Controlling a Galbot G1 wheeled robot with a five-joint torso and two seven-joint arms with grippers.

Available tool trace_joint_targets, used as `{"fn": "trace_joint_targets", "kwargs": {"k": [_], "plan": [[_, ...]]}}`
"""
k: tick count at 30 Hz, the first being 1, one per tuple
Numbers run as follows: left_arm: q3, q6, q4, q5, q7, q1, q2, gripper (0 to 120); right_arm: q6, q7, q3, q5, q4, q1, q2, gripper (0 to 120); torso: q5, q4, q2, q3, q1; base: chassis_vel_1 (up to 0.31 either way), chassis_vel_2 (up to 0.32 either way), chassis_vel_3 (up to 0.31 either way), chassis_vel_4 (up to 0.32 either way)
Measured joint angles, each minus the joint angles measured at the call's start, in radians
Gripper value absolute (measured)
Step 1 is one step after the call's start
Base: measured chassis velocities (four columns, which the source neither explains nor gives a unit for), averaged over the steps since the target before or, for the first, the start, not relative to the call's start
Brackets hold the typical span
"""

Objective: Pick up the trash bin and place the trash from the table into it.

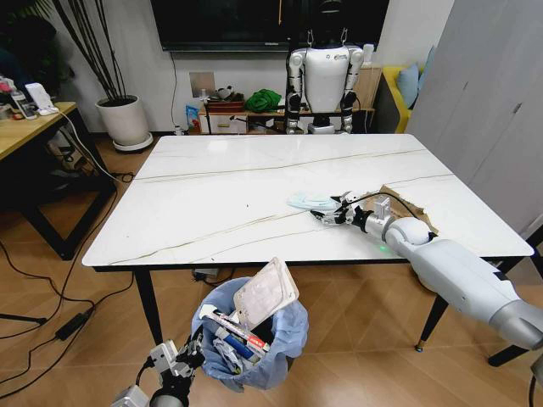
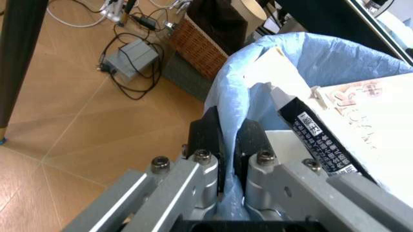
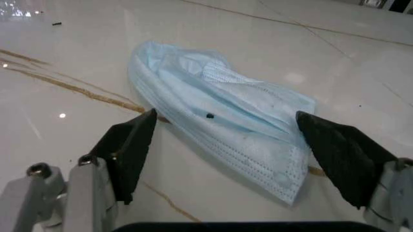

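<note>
Marble-white and glossy, the tabletop [image 1: 237, 195] is carrying a pale blue face mask [image 3: 226, 130] near its right front part, with torn brown cardboard [image 1: 416, 208] lying to the mask's right. The right gripper [image 3: 235, 145] is sitting low over the mask, its jaws spread wide on either side of it. Below the front edge, the left gripper [image 2: 226, 140] is pinching the rim of the blue-lined trash bin [image 1: 254, 335], which is holding wrappers and a packet.
</note>
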Motion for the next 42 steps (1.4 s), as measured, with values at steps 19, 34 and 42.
{"fn": "trace_joint_targets", "kwargs": {"k": [19,34,42], "plan": [[0.005,-0.002,0.004,0.001,0.000,-0.001,0.004,0,0.000,0.012,0.019,0.002,0.064,-0.035,-0.030,10,0.0002,0.0000,0.000,0.000,0.000,0.000,0.000,0.000,0.000],[0.016,-0.005,0.013,-0.002,-0.001,-0.010,0.032,0,0.012,0.044,0.123,0.048,0.275,-0.111,-0.125,0,0.0002,0.0002,0.000,0.000,0.000,0.000,0.000,0.000,0.000],[0.037,-0.008,0.023,-0.013,-0.003,-0.025,0.059,0,0.049,0.054,0.323,0.061,0.567,-0.272,-0.314,0,-0.0001,-0.0006,0.000,0.000,0.000,0.000,0.000,0.000,0.000]]}}
